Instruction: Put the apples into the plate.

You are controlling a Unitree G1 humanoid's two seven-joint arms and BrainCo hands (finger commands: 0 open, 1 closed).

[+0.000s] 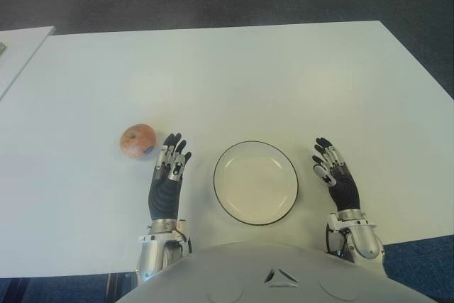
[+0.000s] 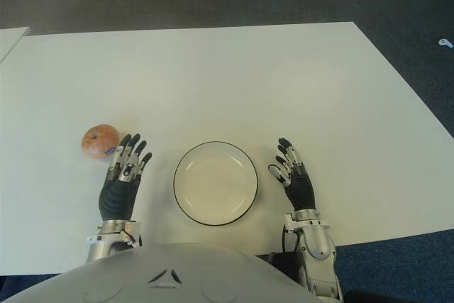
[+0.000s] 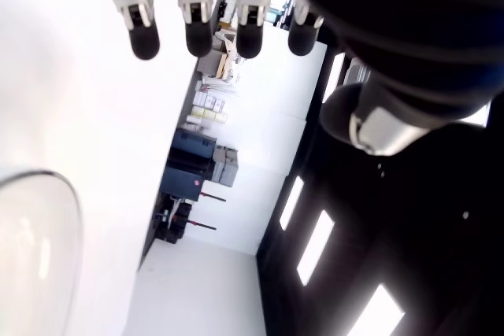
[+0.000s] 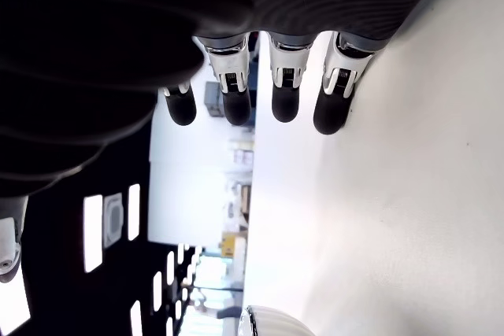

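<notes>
Round apple (image 1: pixel 137 140) lies beside my open left hand (image 1: pixel 168 175); glossy plate (image 1: pixel 256 182) near the desk's (image 1: pixel 234 83) front edge, right hand (image 1: pixel 335 174) open.

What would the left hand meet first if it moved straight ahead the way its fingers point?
Probably nothing: the left hand points up the bare table. The apple lies just left of that line, so it would likely be missed.

Head stereo downward; wrist cams close-up

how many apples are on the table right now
1. The apple lies on the table left of the plate, just beyond the left hand; none hidden, apparently.
</notes>
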